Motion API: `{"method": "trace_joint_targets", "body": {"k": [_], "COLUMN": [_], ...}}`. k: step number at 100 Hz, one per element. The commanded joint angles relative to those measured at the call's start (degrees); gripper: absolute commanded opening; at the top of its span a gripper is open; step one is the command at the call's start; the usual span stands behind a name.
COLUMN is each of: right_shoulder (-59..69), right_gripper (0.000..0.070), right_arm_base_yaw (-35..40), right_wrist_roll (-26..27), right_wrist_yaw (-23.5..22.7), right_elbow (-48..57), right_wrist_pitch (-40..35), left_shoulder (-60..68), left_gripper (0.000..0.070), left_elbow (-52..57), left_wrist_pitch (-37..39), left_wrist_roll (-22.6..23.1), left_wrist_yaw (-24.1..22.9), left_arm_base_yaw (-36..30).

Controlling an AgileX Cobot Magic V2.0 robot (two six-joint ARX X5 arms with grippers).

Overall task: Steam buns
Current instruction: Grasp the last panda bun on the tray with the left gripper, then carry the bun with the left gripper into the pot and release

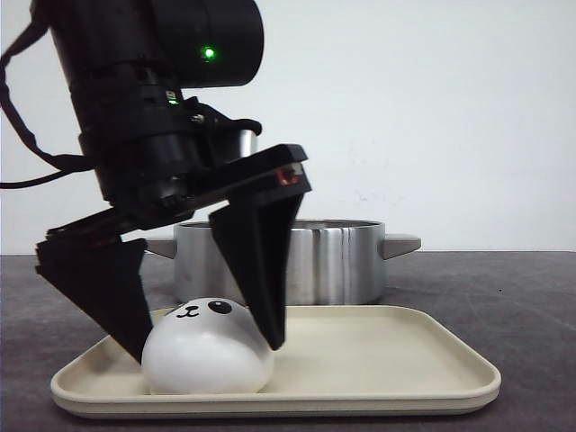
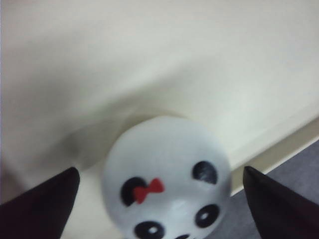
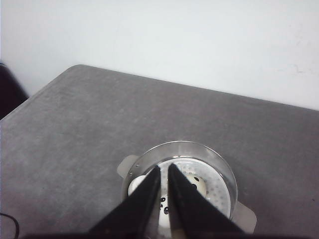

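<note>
Grey tabletop (image 1: 531, 297) under a plain white wall carries a cream tray (image 1: 387, 360) at the front edge and a steel steamer pot (image 1: 333, 261) behind it. You have 1 panda bun (image 1: 207, 349) left on the tray, sitting near its front-left corner; the wrist view shows a small red bow by one ear. At least 2 more buns (image 3: 195, 185) already lie on the perforated rack inside the pot, partly hidden by the right fingers.

Treat the bun as soft, light and smooth-skinned: it will likely dent or slip if you pinch hard. Take it low on its widest part, on opposite flanks, with only gentle pressure, and keep clear of the printed face.

Your left gripper (image 1: 207, 346) is spread wide and straddles the bun, tilted in from the upper left, 1 fingertip (image 1: 135, 346) beside the left flank and the other just over the right shoulder. Whether either tip touches is not clear. Your right gripper (image 3: 164, 199) hangs high above the pot, tilted nearly level, fingers drawn nearly together and holding nothing.
</note>
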Motion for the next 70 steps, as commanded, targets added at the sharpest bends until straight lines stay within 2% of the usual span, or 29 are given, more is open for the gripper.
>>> {"method": "trace_joint_targets", "body": {"k": [1,8,12,16,24,27,51,70], "right_shoulder": [0.35,0.35,0.35,0.35,0.35,0.35,0.35,0.35], "right_gripper": [0.0017,0.0017,0.0017,0.0017,0.0017,0.0017,0.0017,0.0017], "right_arm_base_yaw": [0.39,0.39,0.39,0.39,0.39,0.39,0.39,0.39], "right_wrist_roll": [-0.57,-0.57,-0.57,-0.57,-0.57,-0.57,-0.55,-0.55], "right_wrist_yaw": [0.15,0.15,0.15,0.15,0.15,0.15,0.15,0.15], "right_elbow": [1.20,1.20,1.18,1.18,1.18,1.18,1.18,1.18], "right_wrist_pitch": [0.22,0.20,0.20,0.20,0.13,0.07,-0.76,-0.83], "left_shoulder": [1.42,1.53,1.53,1.53,1.53,1.53,1.22,-2.64], "left_gripper": [0.0631,0.0622,0.0564,0.0436,0.0097,0.0000,0.0009,0.0009], "left_elbow": [0.66,0.66,0.66,0.66,0.66,0.66,1.18,6.03], "left_wrist_pitch": [0.66,0.87,0.85,0.79,0.83,0.85,1.01,0.46], "left_wrist_roll": [-0.37,-0.63,-0.72,-0.59,0.20,0.26,1.92,3.87], "left_wrist_yaw": [-0.15,-0.42,-0.48,-0.50,-0.52,-0.52,-0.48,-0.70], "left_arm_base_yaw": [-0.85,-1.14,-1.20,-1.22,-1.22,-1.22,-1.22,-1.20]}}
